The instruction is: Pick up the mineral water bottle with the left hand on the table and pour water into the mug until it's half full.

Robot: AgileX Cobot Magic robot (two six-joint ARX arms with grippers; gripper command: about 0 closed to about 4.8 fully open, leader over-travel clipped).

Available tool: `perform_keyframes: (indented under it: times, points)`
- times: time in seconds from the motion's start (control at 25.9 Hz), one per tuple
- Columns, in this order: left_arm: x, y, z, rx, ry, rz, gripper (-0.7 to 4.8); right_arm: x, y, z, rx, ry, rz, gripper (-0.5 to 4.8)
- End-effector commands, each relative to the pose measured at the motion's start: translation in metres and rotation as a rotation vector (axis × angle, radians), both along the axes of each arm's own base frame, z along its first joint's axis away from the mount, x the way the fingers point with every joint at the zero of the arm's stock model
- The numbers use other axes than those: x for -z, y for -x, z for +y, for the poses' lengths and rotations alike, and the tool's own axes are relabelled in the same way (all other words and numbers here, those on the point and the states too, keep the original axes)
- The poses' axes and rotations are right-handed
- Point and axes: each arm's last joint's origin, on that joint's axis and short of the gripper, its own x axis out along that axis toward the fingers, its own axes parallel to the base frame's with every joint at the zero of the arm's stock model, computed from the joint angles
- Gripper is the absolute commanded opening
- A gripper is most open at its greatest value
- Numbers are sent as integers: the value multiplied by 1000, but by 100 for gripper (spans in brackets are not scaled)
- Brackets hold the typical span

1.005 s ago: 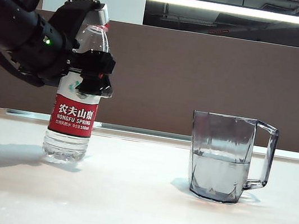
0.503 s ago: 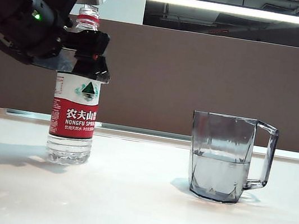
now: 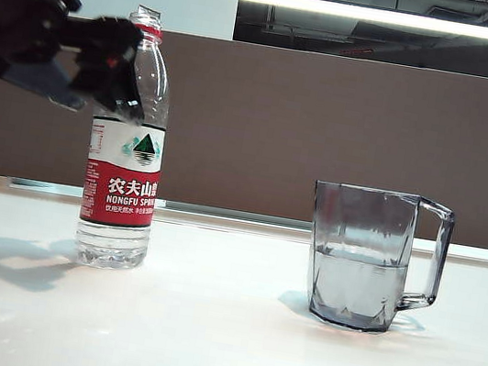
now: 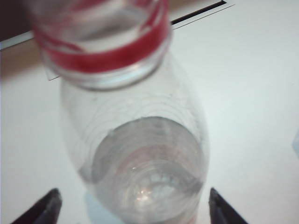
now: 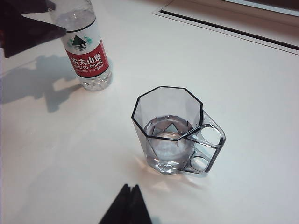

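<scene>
We see the tall clear plastic mineral water bottle [image 3: 128,141] with its red neck ring and white-and-red label standing upright and uncapped on the glossy white table [image 3: 218,346], toward the left of the exterior view. The black left gripper [image 3: 102,26], with silver-grey parts and a small green light, hangs at the bottle's neck and shoulder, its jaws spread wide and holding nothing — in the left wrist view the two dark fingertips [image 4: 44,210] stand well apart on either side of the bottle [image 4: 140,154], clear of its walls, and we look straight down past the red ring into a bottle that holds only a shallow layer of water at the base. The clear grey-tinted faceted plastic mug [image 3: 367,258] with its angular handle sits on the table well to the right of the bottle, handle turned away from it, and clear water [image 3: 356,284] fills it to about half its height. From the right wrist view we see the mug [image 5: 175,130] from above with the bottle [image 5: 86,51] beyond it, and the right gripper [image 5: 127,207] hovers near the mug — its two dark fingertips meet in a point, pressed together and empty.
</scene>
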Motion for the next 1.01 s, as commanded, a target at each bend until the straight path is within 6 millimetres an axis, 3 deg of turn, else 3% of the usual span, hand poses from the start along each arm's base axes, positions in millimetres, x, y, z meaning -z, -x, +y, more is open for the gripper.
perform_keyframes:
  times: [0.04, 0.15, 0.19, 0.31, 0.58, 1.01]
  points:
    - [-11, 10, 6, -5, 13, -8, 403, -4, 0, 0, 2, -24, -20, -1]
    - [-21, 20, 13, -4, 24, -27, 384, -4, 0, 0, 2, -24, -20, -1]
    - [-23, 23, 14, -5, 28, -32, 344, -4, 0, 0, 2, -23, -19, -1]
    - [-32, 36, 22, 3, 51, -33, -1, -4, 0, 0, 2, -22, -18, -1]
    - [-33, 52, 27, 87, 199, 23, -6, -4, 0, 0, 2, -20, -16, -1]
    - [-18, 88, 51, 90, 289, -246, -6, -4, 0, 0, 3, -20, -16, -1]
